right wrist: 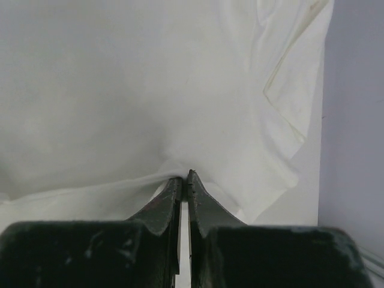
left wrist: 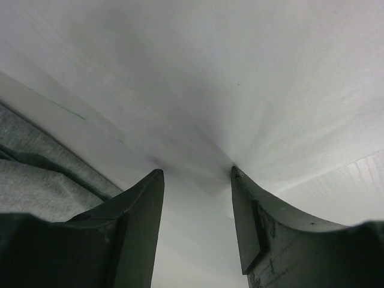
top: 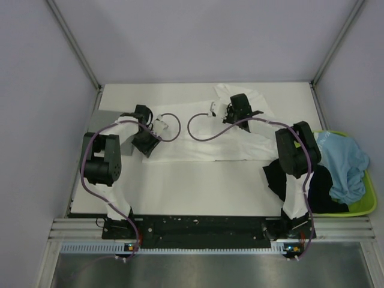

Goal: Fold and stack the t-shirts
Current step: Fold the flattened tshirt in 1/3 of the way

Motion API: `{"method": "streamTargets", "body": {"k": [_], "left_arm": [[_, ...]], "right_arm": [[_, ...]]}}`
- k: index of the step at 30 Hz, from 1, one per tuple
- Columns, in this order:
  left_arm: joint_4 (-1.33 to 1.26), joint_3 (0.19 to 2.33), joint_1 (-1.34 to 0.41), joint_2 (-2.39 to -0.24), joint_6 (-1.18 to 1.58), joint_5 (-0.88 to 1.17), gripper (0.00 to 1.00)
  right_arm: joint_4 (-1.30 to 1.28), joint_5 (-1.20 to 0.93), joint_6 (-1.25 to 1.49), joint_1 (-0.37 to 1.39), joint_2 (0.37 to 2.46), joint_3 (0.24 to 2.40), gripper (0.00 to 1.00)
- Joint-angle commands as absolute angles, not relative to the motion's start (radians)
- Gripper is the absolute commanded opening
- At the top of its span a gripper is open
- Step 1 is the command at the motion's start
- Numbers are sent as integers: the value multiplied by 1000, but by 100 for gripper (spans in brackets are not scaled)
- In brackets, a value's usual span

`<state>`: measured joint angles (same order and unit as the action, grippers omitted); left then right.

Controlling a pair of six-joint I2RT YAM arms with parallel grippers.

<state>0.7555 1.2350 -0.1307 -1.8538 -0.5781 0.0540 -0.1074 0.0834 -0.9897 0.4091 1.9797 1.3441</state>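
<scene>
A white t-shirt (top: 198, 147) lies spread across the far half of the table. My left gripper (top: 146, 143) is open, with both fingertips down on the shirt's left part; the white cloth (left wrist: 240, 72) fills the left wrist view around the gripper (left wrist: 197, 171). A plain grey t-shirt (top: 107, 119) lies at the far left, and its edge shows beside my left finger (left wrist: 36, 180). My right gripper (top: 235, 111) is shut on a pinched fold of the white shirt (right wrist: 120, 90) near its far right part, and it shows in the right wrist view (right wrist: 185, 175).
A lime-green tray (top: 366, 207) sits at the right edge with a light blue shirt (top: 342, 162) and a black shirt (top: 318, 186) spilling out of it beside the right arm. Enclosure walls stand on the left, the far side and the right.
</scene>
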Motion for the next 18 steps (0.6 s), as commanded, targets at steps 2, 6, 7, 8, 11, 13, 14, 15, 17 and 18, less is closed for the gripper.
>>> {"method": "streamTargets", "body": {"k": [2,6,7,8,11,13,14,15,17,18], "left_arm": [[770,1201,-126,-1822,-583,31,54],[775,1206,-126,-1813,-592,20,56],[778,1210,-126,-1809,-597,17,56],[782,1216,-126,-1802,-598,12,57],[802,1247,-126,-1767,-610,15,59],[824,1262,-126,-1720,-641,53,62],[839,1264,-127,-1692,-664,86,64],[860,1262,-130,-1672,-699,119,66],[899,1237,-146,-1626,-762,161,67],[905,1208,-162,-1609,-785,157,68]], "right_arm": [[-58,40,-994,430,2009,1401,9],[-66,94,-916,439,1996,1426,41],[-80,95,-879,442,1988,1446,48],[-98,103,-839,446,1974,1468,55],[-165,162,-637,457,1913,1543,66],[-236,239,-475,453,1855,1563,70],[-271,277,-384,445,1818,1556,71],[-313,305,-301,436,1783,1539,71],[-392,322,-110,402,1712,1467,71],[-423,319,-35,382,1682,1424,70]]}}
